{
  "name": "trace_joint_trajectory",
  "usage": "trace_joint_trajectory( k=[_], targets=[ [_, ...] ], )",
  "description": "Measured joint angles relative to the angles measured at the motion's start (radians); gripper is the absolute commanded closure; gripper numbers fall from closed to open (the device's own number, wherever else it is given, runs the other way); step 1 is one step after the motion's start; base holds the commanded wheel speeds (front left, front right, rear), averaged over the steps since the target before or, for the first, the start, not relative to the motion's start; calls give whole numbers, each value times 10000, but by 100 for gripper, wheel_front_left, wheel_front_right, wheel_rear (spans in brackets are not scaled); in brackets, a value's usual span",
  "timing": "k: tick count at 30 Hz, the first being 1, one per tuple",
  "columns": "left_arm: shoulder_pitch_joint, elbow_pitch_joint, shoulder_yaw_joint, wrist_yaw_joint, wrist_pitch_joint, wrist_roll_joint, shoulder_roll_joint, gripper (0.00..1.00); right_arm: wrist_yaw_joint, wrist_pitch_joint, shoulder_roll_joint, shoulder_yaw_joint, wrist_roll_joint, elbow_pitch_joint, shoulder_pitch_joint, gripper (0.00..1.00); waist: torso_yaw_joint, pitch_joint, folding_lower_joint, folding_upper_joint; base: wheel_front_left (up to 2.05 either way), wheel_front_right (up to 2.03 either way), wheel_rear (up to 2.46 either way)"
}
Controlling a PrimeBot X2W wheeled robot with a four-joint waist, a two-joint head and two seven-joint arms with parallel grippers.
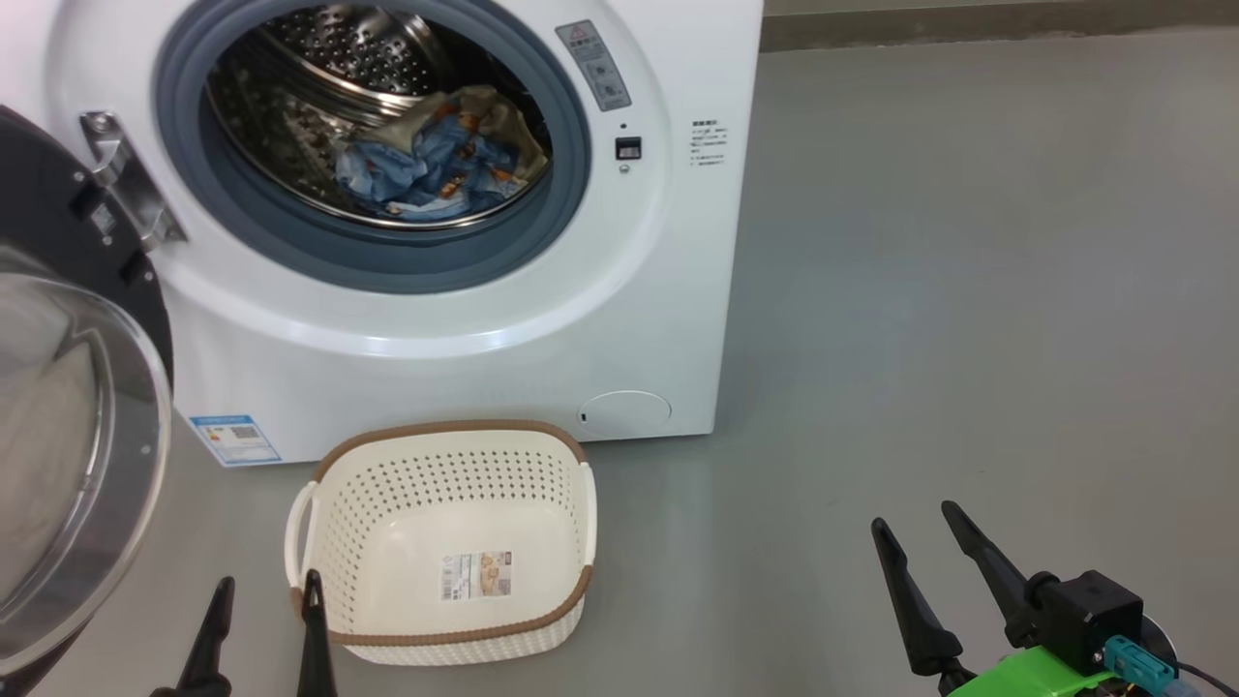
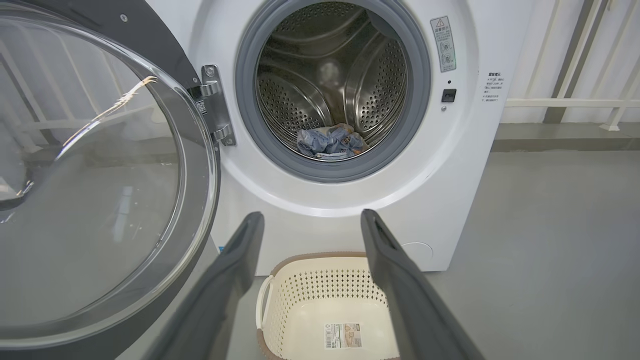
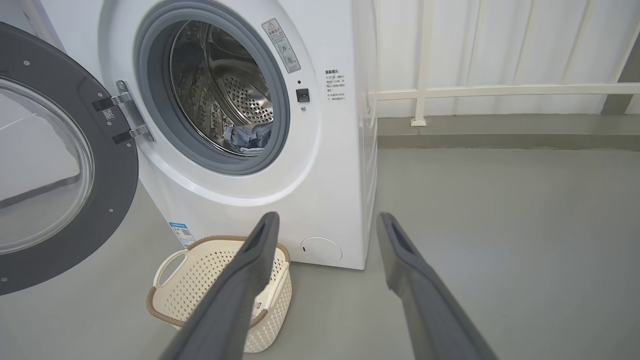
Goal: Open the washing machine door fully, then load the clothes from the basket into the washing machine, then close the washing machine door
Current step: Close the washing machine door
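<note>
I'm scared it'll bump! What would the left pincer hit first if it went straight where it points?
Probably the washing machine, its white front just below the opening; the left pincer aims above the basket.

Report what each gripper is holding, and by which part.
Nothing is held. The left gripper and the right gripper are both open and empty; the clothes lie in the washing machine, and the basket is empty.

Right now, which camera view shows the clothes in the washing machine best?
The head view: the clothes look largest, their blue print clear. The left wrist view shows a small, distant heap; the right wrist view, a partly hidden scrap.
</note>
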Motion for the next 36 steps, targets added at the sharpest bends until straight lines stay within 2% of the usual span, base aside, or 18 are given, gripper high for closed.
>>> trace_joint_trajectory(
  k=[6, 11, 29, 36],
  targets=[
    [-1, -25, -33, 0, -10, 4, 10, 0, 0, -2, 2, -38, 6, -4, 8, 0, 362, -16, 0, -1, 0, 0, 0],
    [-1, -134, 36, 6, -10, 31, 15, 0, 0, 13, 2, -33, 0, -21, 7, 0, 923, 25, 0, 0, 0, 0, 0],
    [15, -155, 234, -13, -23, 142, -242, 0, 0, 221, -4, 4, -98, -113, -35, 0, 3996, 153, 0, 0, 0, 0, 0],
    [48, -121, 506, -96, -23, 144, -378, 0, 0, 251, -17, 222, -98, -105, -316, 0, 4829, 247, 0, 0, 0, 0, 0]
  ],
)
